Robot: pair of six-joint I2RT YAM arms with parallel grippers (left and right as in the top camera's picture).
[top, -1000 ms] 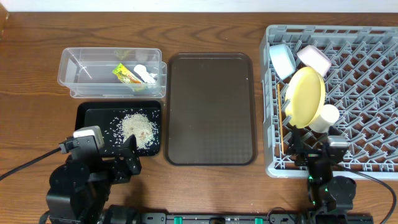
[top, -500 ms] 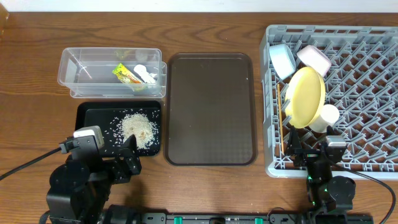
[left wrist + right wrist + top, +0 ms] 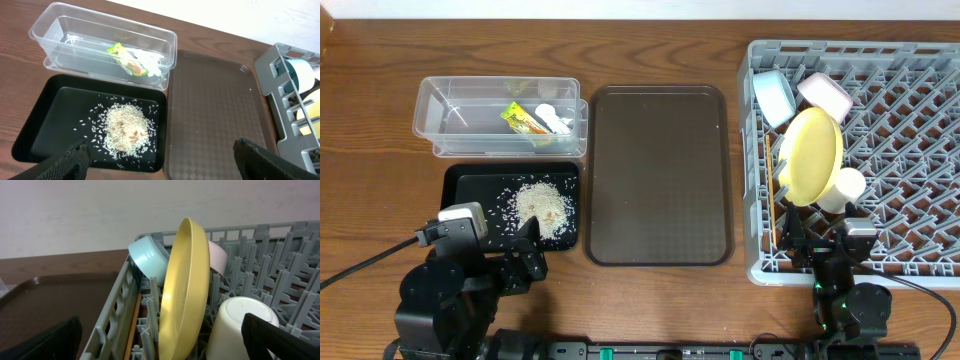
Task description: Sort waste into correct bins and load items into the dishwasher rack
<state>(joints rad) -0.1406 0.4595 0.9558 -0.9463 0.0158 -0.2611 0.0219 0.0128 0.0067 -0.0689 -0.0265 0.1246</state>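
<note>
The clear tub (image 3: 460,118) holds the green-and-yellow wrapper (image 3: 523,120) and the crumpled white paper (image 3: 558,124). The black tray (image 3: 465,192) holds the rice heap (image 3: 542,203). In the grey rack (image 3: 910,130) the yellow plate (image 3: 810,155) stands on edge, with the light blue bowl (image 3: 773,97), pale pink bowl (image 3: 825,95) and whitish cup (image 3: 845,188) around it. The chopsticks (image 3: 134,325) lie along the rack's left wall. My left gripper (image 3: 165,167) is open and empty above the black tray's near edge. My right gripper (image 3: 162,345) is open and empty at the rack's front left corner.
A large dark brown serving tray (image 3: 658,175) lies between the bins and the rack. Both arm bases sit at the table's front edge. The rack fills the right side of the table.
</note>
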